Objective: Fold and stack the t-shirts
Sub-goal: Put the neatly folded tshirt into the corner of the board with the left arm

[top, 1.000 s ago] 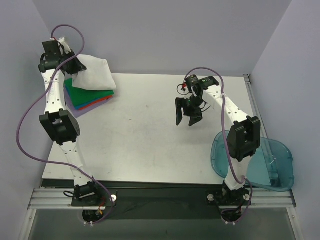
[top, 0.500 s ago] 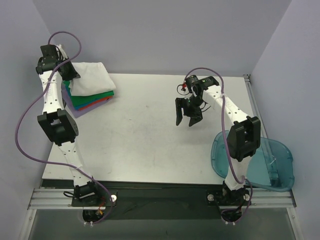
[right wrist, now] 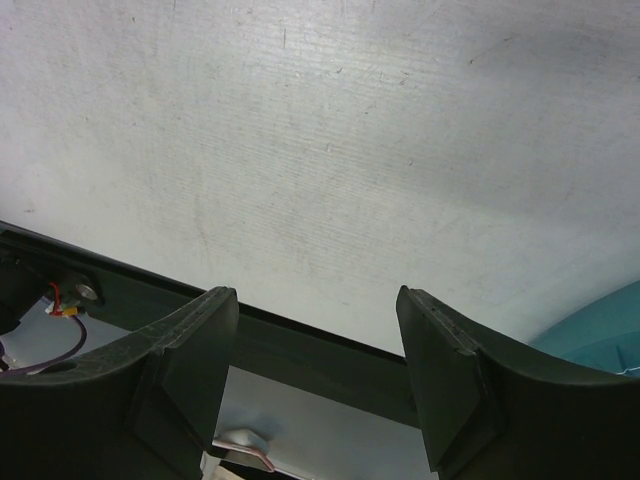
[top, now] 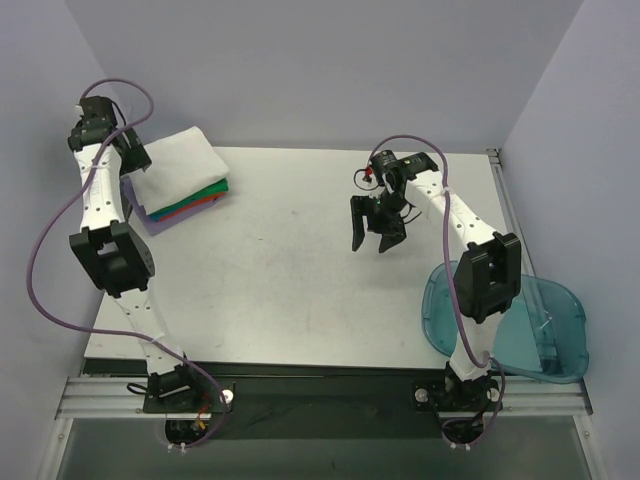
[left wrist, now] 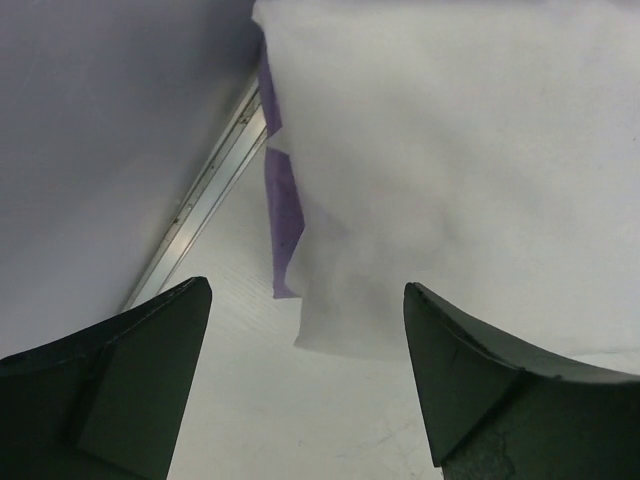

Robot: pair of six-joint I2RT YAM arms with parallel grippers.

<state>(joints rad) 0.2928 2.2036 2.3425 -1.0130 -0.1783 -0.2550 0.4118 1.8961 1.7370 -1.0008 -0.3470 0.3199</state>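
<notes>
Since 1 second ago, white shirt [top: 178, 158] settled flat on the stack [top: 192, 198]. Left hand [left wrist: 305, 300] open, empty; right hand [top: 368, 245] open, idle. Stacking step appears done; next, lift left hand clear without snagging cloth.

The top external camera looked steeply down from above and behind the arm bases, covering the whole desk [top: 300, 290]. The left wrist camera viewed the white t-shirt [left wrist: 450, 150] at close range, at the desk's far-left corner. The right wrist camera closely faced the desk's near edge. Both areas also appeared overhead.
</notes>
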